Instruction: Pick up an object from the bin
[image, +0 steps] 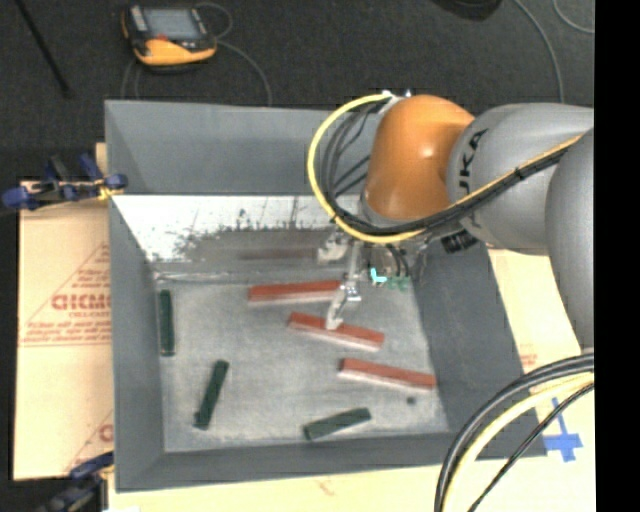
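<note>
Orange wrist cover (415, 155) partly hides jaws over middle red bar (362, 337).

I count three dark green bars: the left green bar (165, 322) lying near-to-far, the tilted green bar (211, 394) near left, and the near green bar (337, 424). The far red bar (295, 292) and the right red bar (387, 375) lie well apart. Beyond the bin (200, 150), far left, sits an orange handset (170, 37).

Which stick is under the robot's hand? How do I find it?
In the right half of the bin, three red sticks lie one below another. It is the middle stick, its middle at the hand. The top stick and bottom stick sit either side of it.
</note>
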